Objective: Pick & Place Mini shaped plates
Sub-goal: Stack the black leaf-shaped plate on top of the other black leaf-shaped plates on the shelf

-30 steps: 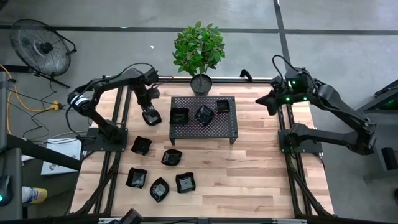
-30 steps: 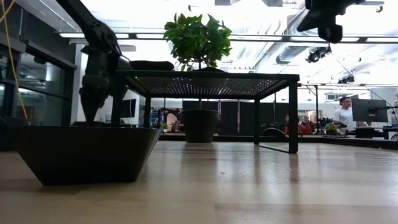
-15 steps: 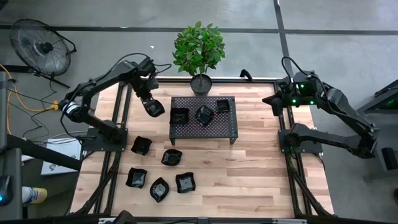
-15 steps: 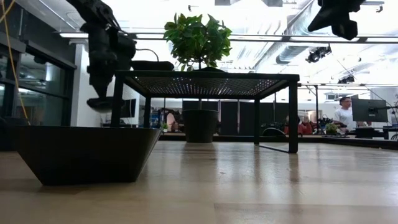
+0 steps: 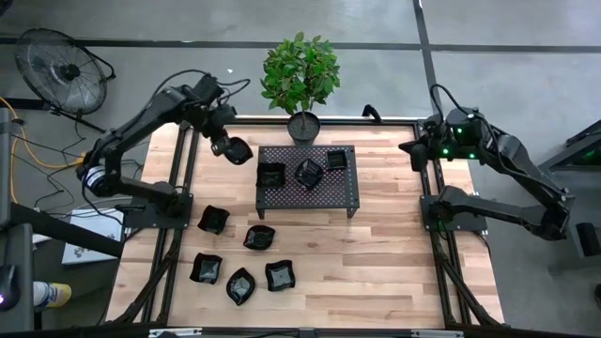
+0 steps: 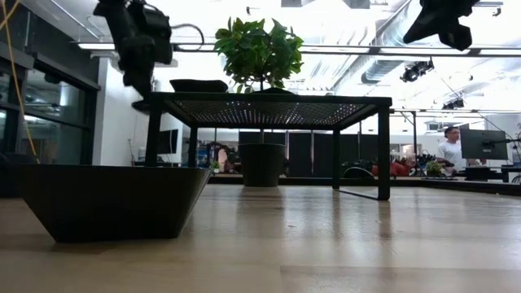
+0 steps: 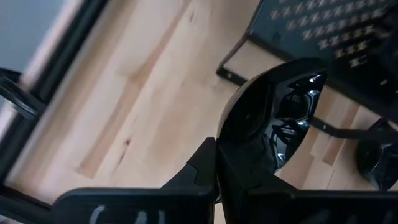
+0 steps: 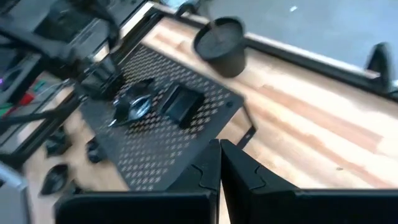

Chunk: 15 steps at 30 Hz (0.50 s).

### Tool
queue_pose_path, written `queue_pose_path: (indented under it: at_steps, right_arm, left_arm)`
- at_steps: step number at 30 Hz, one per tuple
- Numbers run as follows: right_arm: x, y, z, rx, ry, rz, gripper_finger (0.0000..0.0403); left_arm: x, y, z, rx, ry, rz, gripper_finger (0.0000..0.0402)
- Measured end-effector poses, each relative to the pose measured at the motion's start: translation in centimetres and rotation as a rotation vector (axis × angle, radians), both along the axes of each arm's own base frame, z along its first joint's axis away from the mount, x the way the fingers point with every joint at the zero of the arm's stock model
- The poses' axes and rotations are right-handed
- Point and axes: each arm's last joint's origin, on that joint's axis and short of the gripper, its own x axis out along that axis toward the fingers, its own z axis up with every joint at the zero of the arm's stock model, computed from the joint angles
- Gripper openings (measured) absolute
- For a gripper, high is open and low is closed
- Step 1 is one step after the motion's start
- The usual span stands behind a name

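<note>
Left claw (image 5: 233, 148): closed on a glossy black mini plate (image 7: 273, 127), held in the air just off the rack's left end, above the counter (image 5: 394, 253).
Right claw (image 5: 410, 150): shut, empty, raised over the counter's far right edge, well apart from the rack.
Rack (image 5: 343, 192): black perforated metal, standing mid-counter; three mini plates on it (image 5: 308, 172).
Loose plates (image 5: 242, 263): five more on the wood, nearer the left front corner, apart from one another.
Plant pot (image 5: 303, 125): round, black, just behind the rack.
Room: a person (image 6: 449, 150) stands far behind in the low view.
</note>
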Motion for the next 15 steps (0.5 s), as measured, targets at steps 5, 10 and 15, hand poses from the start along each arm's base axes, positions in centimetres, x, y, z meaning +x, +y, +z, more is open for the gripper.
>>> queue_pose_path:
  at_steps: [5,10,15]
  right_arm:
    - [0.3,0.1,0.3,-0.050,-0.004,-0.054,0.0000]
    - [1.7,0.9,0.6,-0.091,-0.028,-0.012,0.0000]
    - [5.0,1.8,0.9,-0.196,-0.054,0.027,0.0000]
  left_arm:
    - [-1.3,-1.6,2.3,0.081,-0.067,0.006,0.0000]
    - [-2.7,-3.4,4.2,0.162,-0.156,0.031,0.0000]
    - [-2.4,-5.2,6.6,0.292,-0.360,0.004,0.0000]
